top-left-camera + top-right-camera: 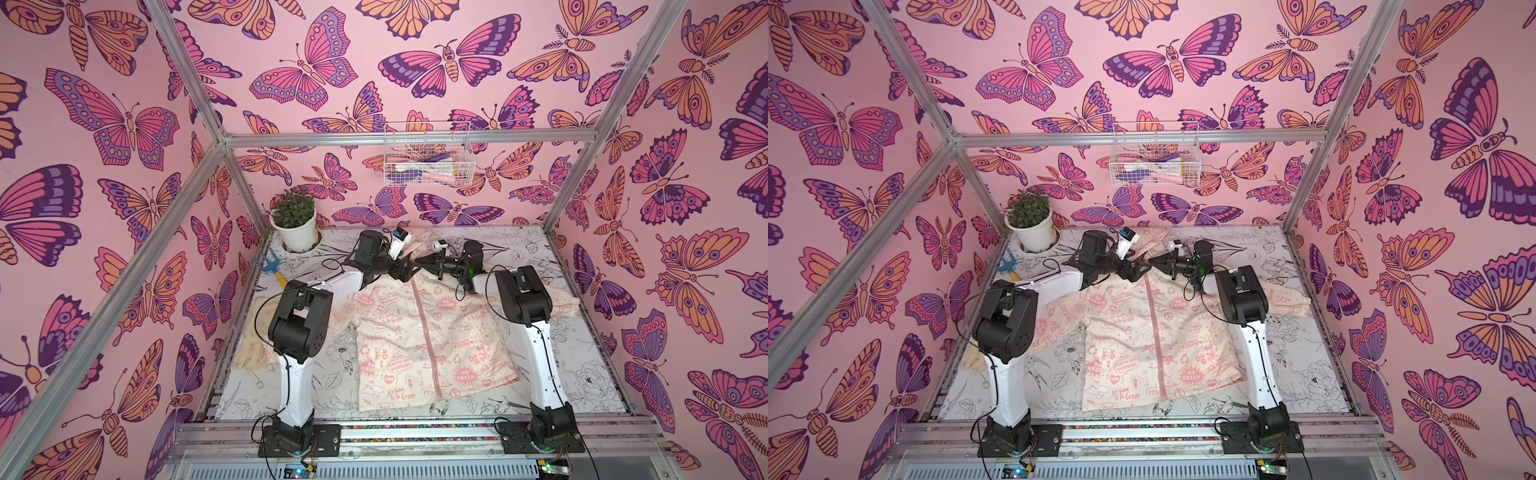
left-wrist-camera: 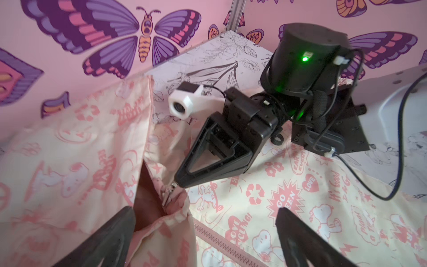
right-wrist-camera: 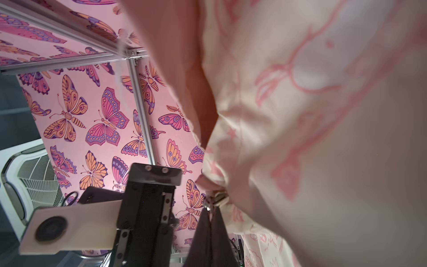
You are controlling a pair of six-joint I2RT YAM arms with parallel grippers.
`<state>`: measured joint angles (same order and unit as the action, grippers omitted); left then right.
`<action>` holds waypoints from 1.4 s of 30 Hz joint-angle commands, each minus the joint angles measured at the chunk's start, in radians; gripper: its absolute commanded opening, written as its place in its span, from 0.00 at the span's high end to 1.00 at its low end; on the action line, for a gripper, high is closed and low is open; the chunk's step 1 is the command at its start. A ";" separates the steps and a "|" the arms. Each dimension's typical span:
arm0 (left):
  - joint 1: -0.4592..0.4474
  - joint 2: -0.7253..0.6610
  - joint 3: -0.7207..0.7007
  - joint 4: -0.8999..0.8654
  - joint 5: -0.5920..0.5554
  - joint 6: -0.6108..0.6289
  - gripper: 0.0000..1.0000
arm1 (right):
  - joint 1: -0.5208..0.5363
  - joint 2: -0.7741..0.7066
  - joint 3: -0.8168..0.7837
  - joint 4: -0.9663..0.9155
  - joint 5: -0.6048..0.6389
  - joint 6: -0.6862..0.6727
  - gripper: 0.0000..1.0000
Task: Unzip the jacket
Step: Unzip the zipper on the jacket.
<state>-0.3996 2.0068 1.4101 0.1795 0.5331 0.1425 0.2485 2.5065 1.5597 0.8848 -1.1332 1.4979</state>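
In both top views the jacket (image 1: 428,345) is seen spread flat on the table (image 1: 582,374), nearer than the potted plant (image 1: 294,224). "GO GREEN" and "EARTH DAY EVERYDAY" can be read on it. Only in the wrist views is the metal zipper pull (image 2: 167,194) made out, pinched by the right gripper (image 2: 177,182). The left gripper (image 2: 204,211) is spread wide over the collar, at the plant's end.

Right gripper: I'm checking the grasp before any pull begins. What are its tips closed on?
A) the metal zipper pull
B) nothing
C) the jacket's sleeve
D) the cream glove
A: the right gripper has its shut tips pinching the metal zipper pull at the neck of the jacket, as both wrist views show.
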 commanded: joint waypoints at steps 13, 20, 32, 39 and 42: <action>-0.003 0.030 0.180 -0.397 0.092 0.375 0.12 | -0.002 -0.174 0.015 -0.426 0.008 -0.385 1.00; -0.047 0.065 0.205 -0.400 -0.010 0.420 0.24 | -0.002 -0.184 0.023 -0.422 0.006 -0.369 1.00; -0.064 0.162 0.279 -0.432 -0.146 0.376 0.65 | -0.008 -0.187 0.025 -0.424 -0.001 -0.353 1.00; -0.064 0.192 0.318 -0.452 -0.215 0.344 1.00 | -0.008 -0.184 0.031 -0.415 -0.007 -0.337 1.00; -0.064 0.196 0.331 -0.457 -0.226 0.341 1.00 | -0.009 -0.180 0.030 -0.420 -0.005 -0.337 0.97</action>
<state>-0.4614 2.1769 1.7176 -0.2619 0.3397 0.4961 0.2443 2.3615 1.5585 0.4664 -1.1221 1.1557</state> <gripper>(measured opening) 0.054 0.045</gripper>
